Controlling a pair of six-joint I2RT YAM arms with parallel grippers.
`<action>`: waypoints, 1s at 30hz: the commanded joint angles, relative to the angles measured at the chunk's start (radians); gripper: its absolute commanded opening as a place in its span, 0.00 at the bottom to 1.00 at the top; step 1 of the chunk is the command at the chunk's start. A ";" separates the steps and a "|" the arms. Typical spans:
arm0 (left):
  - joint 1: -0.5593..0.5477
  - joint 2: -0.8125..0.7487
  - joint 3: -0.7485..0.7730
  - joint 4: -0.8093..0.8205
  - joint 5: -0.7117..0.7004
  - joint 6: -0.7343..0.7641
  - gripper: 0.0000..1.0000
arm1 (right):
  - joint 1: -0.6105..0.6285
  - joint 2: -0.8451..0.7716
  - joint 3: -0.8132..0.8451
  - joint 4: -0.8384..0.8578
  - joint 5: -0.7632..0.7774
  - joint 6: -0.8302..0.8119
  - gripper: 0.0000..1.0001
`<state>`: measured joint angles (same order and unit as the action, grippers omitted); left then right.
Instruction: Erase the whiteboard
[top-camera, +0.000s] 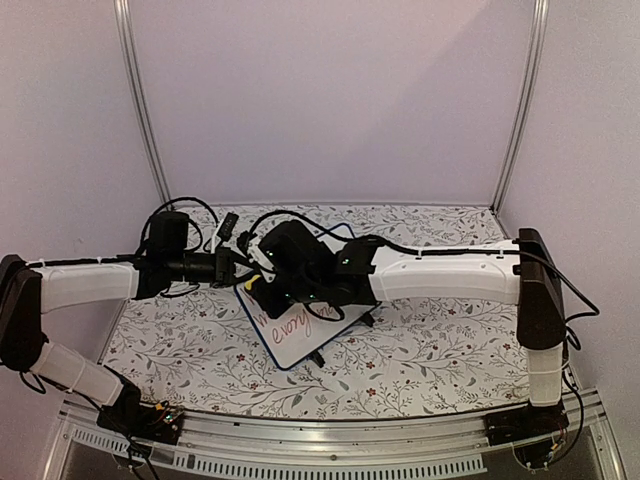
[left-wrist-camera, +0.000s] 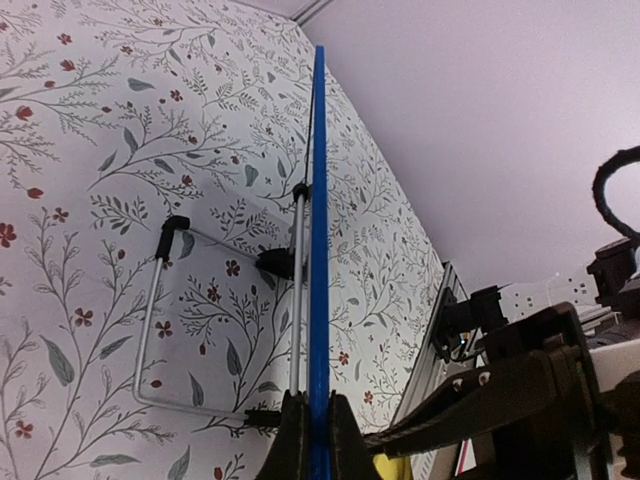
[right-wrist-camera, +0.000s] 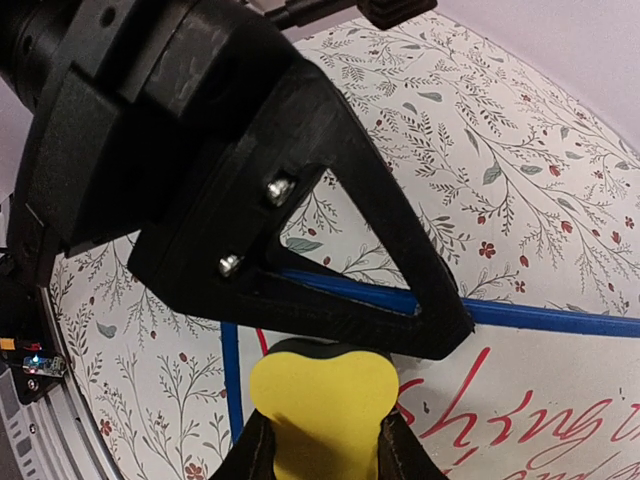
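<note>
Left gripper (left-wrist-camera: 318, 445) pinches whiteboard (left-wrist-camera: 319, 200); right gripper (right-wrist-camera: 322, 445) pinches eraser (right-wrist-camera: 320, 395).

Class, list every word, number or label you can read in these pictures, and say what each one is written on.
"everything": red handwriting on the whiteboard, top view; faint, so only a likely reading.
"shing": red handwriting on the same board, right wrist view; the word's start is hidden by the yellow eraser.
Other handwriting: covered or cut off, unreadable.
Printed labels or numbers: none readable.
</note>
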<state>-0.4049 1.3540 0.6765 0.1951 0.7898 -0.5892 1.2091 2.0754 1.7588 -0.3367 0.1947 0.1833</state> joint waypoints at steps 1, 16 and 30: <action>-0.004 -0.020 0.016 0.020 -0.004 0.009 0.00 | 0.011 0.034 0.030 0.013 0.011 -0.019 0.17; -0.004 -0.016 0.013 0.039 0.015 0.001 0.00 | 0.033 0.060 -0.023 0.075 0.054 0.098 0.17; -0.005 -0.023 0.011 0.045 0.021 -0.001 0.00 | 0.035 0.006 -0.237 0.138 0.086 0.157 0.16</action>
<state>-0.4019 1.3544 0.6762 0.1928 0.7700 -0.5758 1.2522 2.0666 1.5970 -0.1360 0.2787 0.3073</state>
